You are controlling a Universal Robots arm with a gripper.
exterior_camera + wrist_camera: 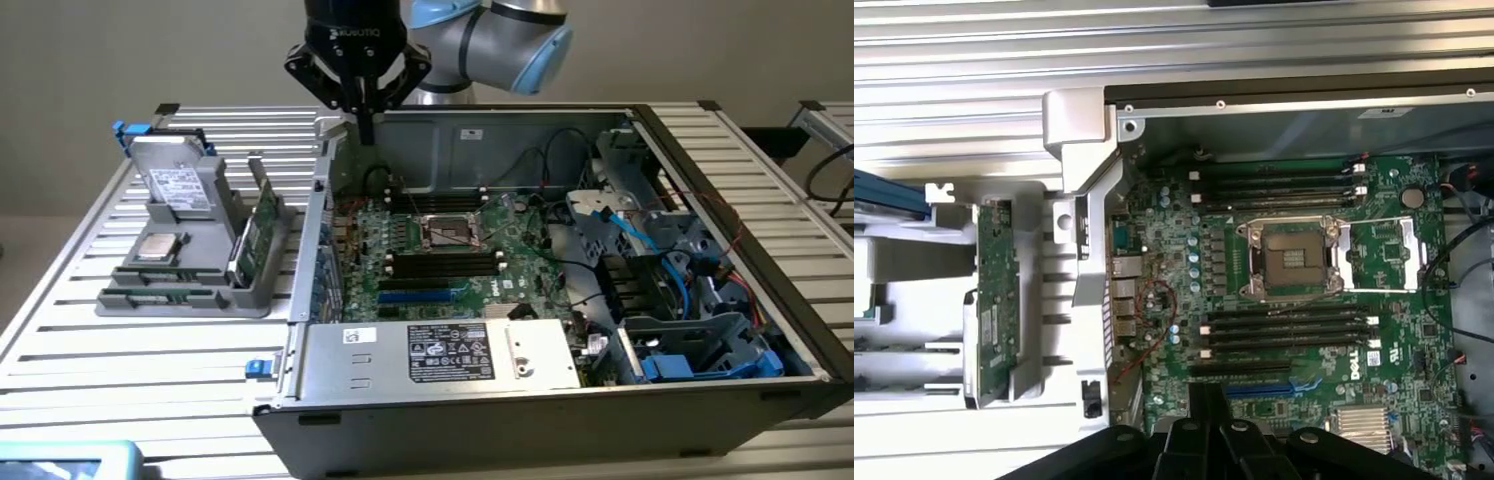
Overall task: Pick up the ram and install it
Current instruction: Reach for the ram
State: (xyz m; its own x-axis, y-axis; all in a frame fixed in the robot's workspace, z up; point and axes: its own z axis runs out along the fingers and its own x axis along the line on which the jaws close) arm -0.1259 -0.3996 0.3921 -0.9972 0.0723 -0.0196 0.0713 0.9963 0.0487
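While the gripper (363,135) hangs over the open computer case's (534,430) board, its jaws sit together, empty. The ram (994,300) stands in the grey holder (187,300) on the worktop (134,380).

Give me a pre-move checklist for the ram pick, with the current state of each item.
1. Hand empty: ok, it holds nothing.
2. Hand open for a pick: not ok, it is shut.
3. Ram accessible: ok, it stands on edge in the gray holder beside the case.
4. Hand above the ram: not ok, it hangs over the board in the case, not over the holder.
5. Memory slots free: ok, they look empty.
6. Slot latches open: cannot tell.
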